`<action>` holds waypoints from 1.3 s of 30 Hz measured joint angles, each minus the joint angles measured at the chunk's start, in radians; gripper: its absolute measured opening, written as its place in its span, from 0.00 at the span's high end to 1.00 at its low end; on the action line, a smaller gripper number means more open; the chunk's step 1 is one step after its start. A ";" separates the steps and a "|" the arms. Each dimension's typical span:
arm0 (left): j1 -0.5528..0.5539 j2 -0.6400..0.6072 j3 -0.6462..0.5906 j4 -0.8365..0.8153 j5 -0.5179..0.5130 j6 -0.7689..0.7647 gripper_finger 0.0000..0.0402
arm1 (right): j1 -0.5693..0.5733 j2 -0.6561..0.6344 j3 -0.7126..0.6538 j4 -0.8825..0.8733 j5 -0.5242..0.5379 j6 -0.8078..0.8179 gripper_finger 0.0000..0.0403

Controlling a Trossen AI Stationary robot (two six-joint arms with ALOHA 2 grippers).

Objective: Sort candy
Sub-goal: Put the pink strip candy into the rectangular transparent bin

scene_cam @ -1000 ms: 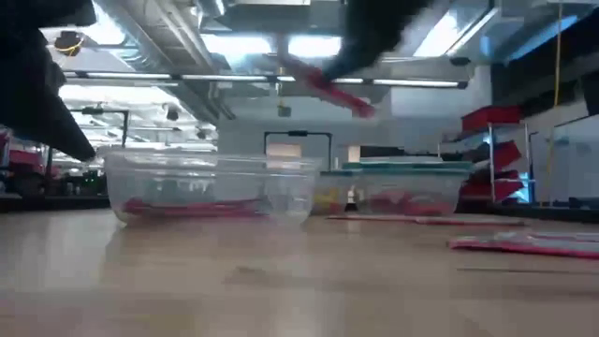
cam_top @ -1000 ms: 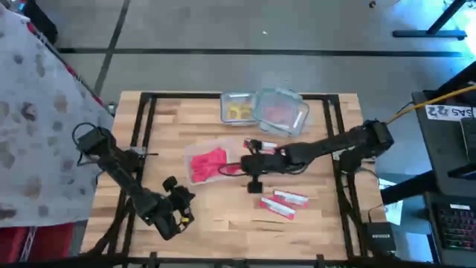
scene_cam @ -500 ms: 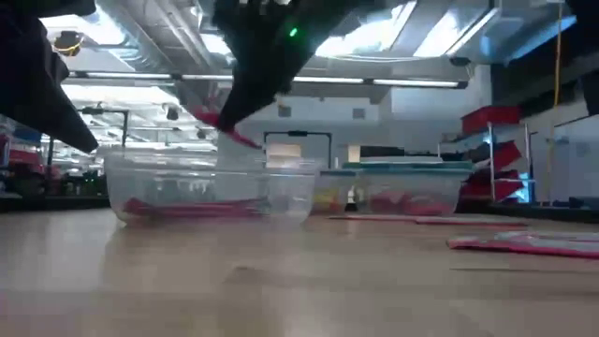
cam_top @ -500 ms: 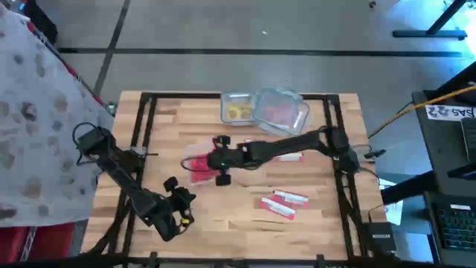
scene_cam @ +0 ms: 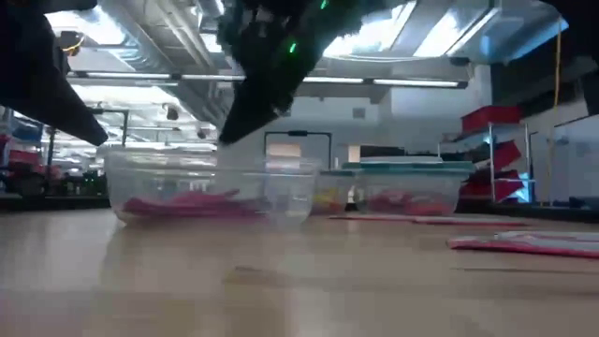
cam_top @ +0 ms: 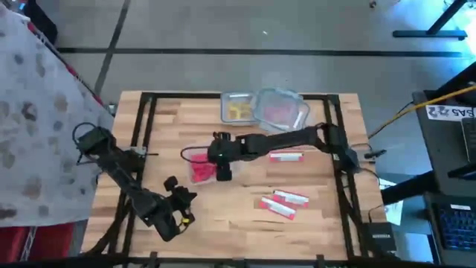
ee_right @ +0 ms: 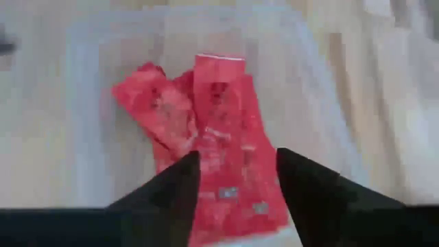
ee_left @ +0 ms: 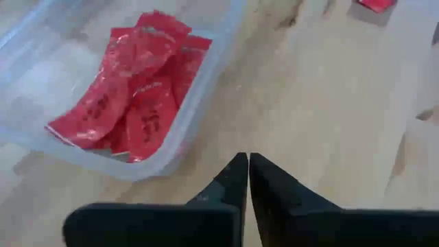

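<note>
The right hand [cam_top: 221,152] hovers over the clear tub [cam_top: 186,155], its fingers apart and empty above the red packets [ee_right: 206,151] piled inside. The left hand [cam_top: 175,199], fingers together, waits near the surface's front edge. More red packets [cam_top: 283,203] lie loose on the wooden surface [cam_top: 320,216]. Swinging back low, the arm could clip the tub wall and shift it. Beyond, an open room with ceiling lights.

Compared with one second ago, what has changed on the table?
The right end effector swung across to the tub of red packets. The packet it carried is gone from its open fingers, apparently dropped in. The left end effector, shut, and the loose packets stayed put.
</note>
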 joint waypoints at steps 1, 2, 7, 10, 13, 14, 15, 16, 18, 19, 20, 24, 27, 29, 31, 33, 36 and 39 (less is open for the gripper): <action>-0.003 0.000 0.000 0.001 0.000 -0.006 1.00 | 0.002 -0.020 0.000 -0.043 0.006 -0.007 0.54; -0.005 0.000 0.000 0.000 0.000 -0.010 1.00 | 0.007 -0.039 0.000 -0.085 0.013 -0.009 0.54; -0.029 0.000 0.000 0.002 -0.036 -0.036 1.00 | 0.033 -0.138 -0.001 -0.265 0.026 -0.013 0.54; -0.049 0.000 0.000 0.001 -0.082 -0.056 1.00 | 0.045 -0.198 -0.034 -0.315 0.058 -0.014 0.54; -0.067 0.000 0.000 0.001 -0.106 -0.069 1.00 | 0.054 -0.271 -0.110 -0.329 0.098 -0.010 0.54; -0.073 0.000 0.000 0.002 -0.109 -0.074 1.00 | 0.056 -0.305 -0.141 -0.326 0.104 -0.001 0.54; -0.076 0.000 0.000 0.001 -0.113 -0.077 1.00 | 0.060 -0.338 -0.175 -0.320 0.112 0.018 0.54; -0.079 0.000 0.000 0.001 -0.118 -0.080 1.00 | 0.060 -0.370 -0.211 -0.314 0.118 0.035 0.54; -0.082 0.000 0.000 0.001 -0.135 -0.080 1.00 | 0.060 -0.435 -0.293 -0.299 0.129 0.068 0.54; -0.083 0.000 0.000 0.001 -0.142 -0.080 1.00 | 0.060 -0.465 -0.338 -0.283 0.129 0.084 0.54; -0.083 0.000 0.000 0.002 -0.151 -0.080 1.00 | 0.060 -0.495 -0.384 -0.266 0.128 0.103 0.54; -0.083 0.000 0.000 0.002 -0.178 -0.080 1.00 | 0.059 -0.618 -0.567 -0.201 0.128 0.181 0.54; -0.083 0.000 0.000 0.003 -0.184 -0.080 1.00 | 0.059 -0.682 -0.700 -0.155 0.128 0.215 0.54; -0.083 0.000 0.000 0.004 -0.184 -0.080 1.00 | 0.058 -0.713 -0.779 -0.125 0.128 0.235 0.54; -0.083 0.000 0.000 0.005 -0.185 -0.080 1.00 | 0.057 -0.732 -0.847 -0.097 0.128 0.258 0.54; -0.083 0.000 0.000 0.006 -0.185 -0.080 1.00 | 0.056 -0.734 -0.909 -0.086 0.128 0.270 0.54; -0.083 0.000 0.000 0.006 -0.184 -0.080 1.00 | 0.041 -0.738 -0.986 -0.064 0.103 0.303 0.54; -0.083 0.000 0.000 0.007 -0.184 -0.080 1.00 | 0.021 -0.738 -1.060 -0.025 0.082 0.324 0.54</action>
